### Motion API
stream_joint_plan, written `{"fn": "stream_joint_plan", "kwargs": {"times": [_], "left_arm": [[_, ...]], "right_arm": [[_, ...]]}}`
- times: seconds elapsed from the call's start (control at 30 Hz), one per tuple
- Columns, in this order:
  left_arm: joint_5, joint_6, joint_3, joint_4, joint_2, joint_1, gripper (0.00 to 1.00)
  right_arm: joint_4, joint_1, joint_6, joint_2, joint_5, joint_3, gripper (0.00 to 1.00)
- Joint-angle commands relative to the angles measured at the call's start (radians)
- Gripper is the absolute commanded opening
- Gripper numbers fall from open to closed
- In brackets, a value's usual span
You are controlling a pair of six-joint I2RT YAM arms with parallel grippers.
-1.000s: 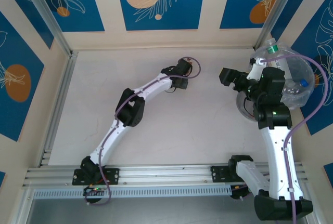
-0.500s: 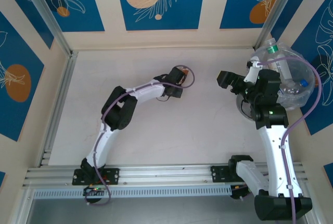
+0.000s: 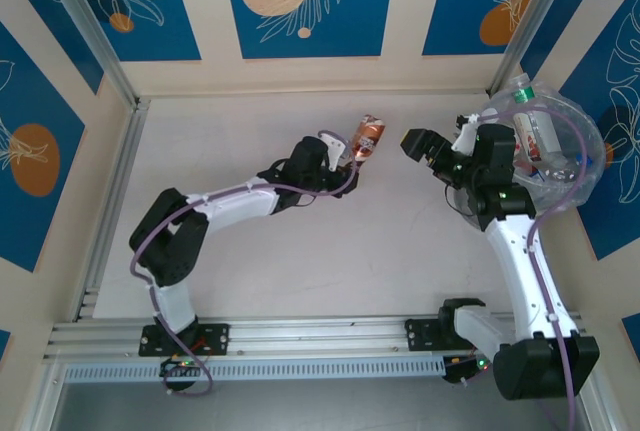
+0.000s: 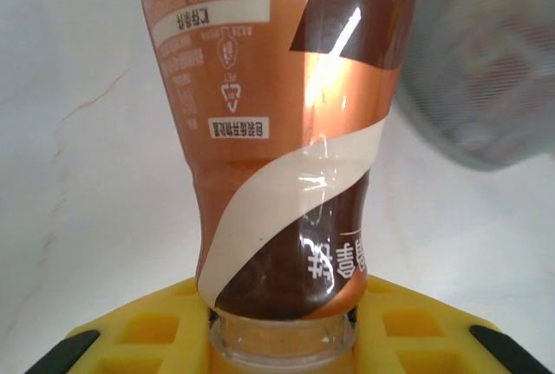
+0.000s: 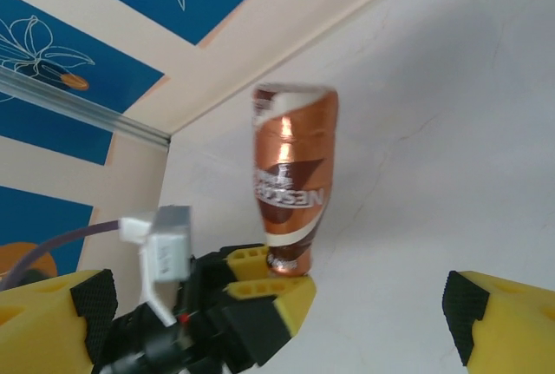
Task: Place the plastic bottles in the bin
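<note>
Brown bottle (image 3: 369, 137) with a copper-and-cream wrap is off the worktop (image 3: 300, 261), held by its neck at the tip of the left arm (image 3: 230, 201). That arm rises from its base at the near left, folds back sharply at the elbow on the left side, then runs its forearm low and long to the right and slightly away. The left jaws are clamped on the bottle's clear neck, yellow pads (image 4: 147, 331) either side, and the body (image 4: 286, 131) sticks out beyond them toward the back wall. Just to the right, apart from the bottle, the right jaws stand wide apart and hold nothing, facing left toward it (image 5: 290, 183). The right arm (image 3: 520, 251) climbs from the near right corner and bends left at the wrist. Behind that wrist, at the far right, sits the bin (image 3: 592, 166) with its crinkly clear liner. Several clear bottles (image 3: 535, 136) lie inside, one with a green cap.
</note>
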State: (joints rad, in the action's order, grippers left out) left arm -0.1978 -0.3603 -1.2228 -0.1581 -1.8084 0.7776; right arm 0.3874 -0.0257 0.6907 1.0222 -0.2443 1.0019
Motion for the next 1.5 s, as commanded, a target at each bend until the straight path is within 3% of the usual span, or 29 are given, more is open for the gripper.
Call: {"fn": "stream_joint_plan", "kwargs": {"times": [0.0,0.13,0.57,0.93,1.03,1.37,1.47], "left_arm": [[-0.16,-0.005,0.022,-0.145,0.053,0.018,0.0],[-0.225,0.001,0.008,-0.166,0.064,0.028,0.0],[-0.349,0.009,-0.024,-0.194,0.07,0.04,0.0],[-0.389,-0.006,-0.055,-0.166,0.073,0.04,0.06],[-0.408,-0.005,-0.06,-0.163,0.079,0.04,0.09],[-0.438,-0.009,-0.057,-0.166,0.095,0.04,0.37],[-0.451,-0.011,-0.048,-0.178,0.107,0.04,0.6]], "right_arm": [[-0.018,-0.011,0.029,0.035,-0.096,0.049,0.99],[-0.027,-0.024,0.017,0.095,-0.182,0.091,0.99],[-0.108,-0.079,-0.009,0.193,-0.111,0.113,1.0],[-0.12,-0.092,-0.099,0.14,-0.092,0.086,0.59],[-0.122,-0.091,-0.113,0.121,-0.087,0.077,0.54],[-0.173,-0.07,-0.085,0.053,-0.066,0.046,0.43],[-0.175,-0.063,-0.079,0.04,-0.056,0.044,0.41]]}}
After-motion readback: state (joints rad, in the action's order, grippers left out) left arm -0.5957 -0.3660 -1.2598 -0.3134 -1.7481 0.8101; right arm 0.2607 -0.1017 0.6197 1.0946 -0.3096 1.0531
